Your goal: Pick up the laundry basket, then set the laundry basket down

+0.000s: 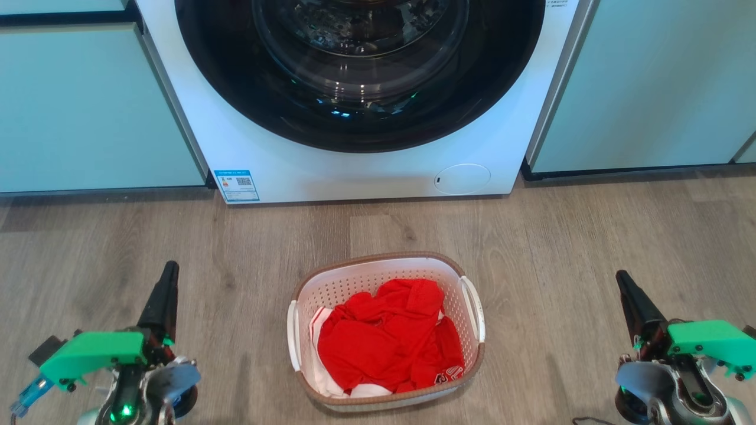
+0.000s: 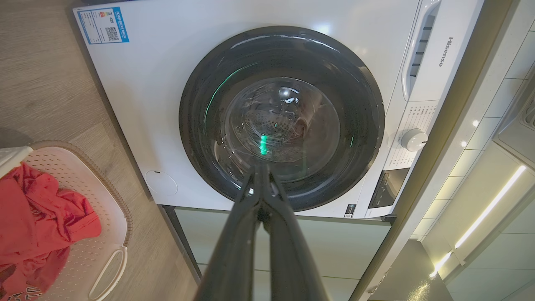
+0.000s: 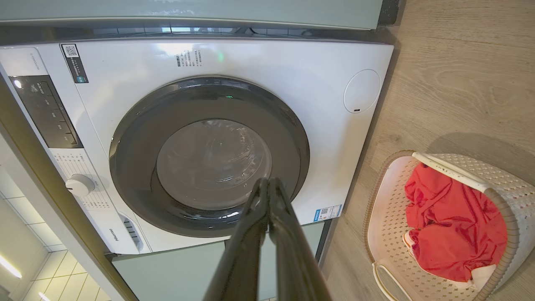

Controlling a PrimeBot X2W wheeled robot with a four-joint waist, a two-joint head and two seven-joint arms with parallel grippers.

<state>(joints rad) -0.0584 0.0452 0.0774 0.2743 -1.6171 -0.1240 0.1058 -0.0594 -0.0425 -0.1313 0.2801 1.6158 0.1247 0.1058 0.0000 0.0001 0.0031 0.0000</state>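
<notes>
Laundry basket stood upright on the wood-look floor, just in front of the white washing machine and roughly centred before its dark round door. It held a crumpled red garment with some white cloth beneath it. The brown rim band ran around the top, and a white handle showed on each short side.

The left gripper hung at the lower left of the head view, well apart from the basket on its left side. Its two dark fingers were pressed together with nothing between them, and they pointed toward the machine rather than at the basket. The right gripper mirrored it at the lower right, also well apart from the basket, fingers closed tip to tip and empty. The basket sat between the two, touched by neither.

In the left wrist view the left gripper aimed at the glass door, with the basket off at the lower left edge. In the right wrist view the right gripper likewise faced the door, and the basket lay at the lower right.
</notes>
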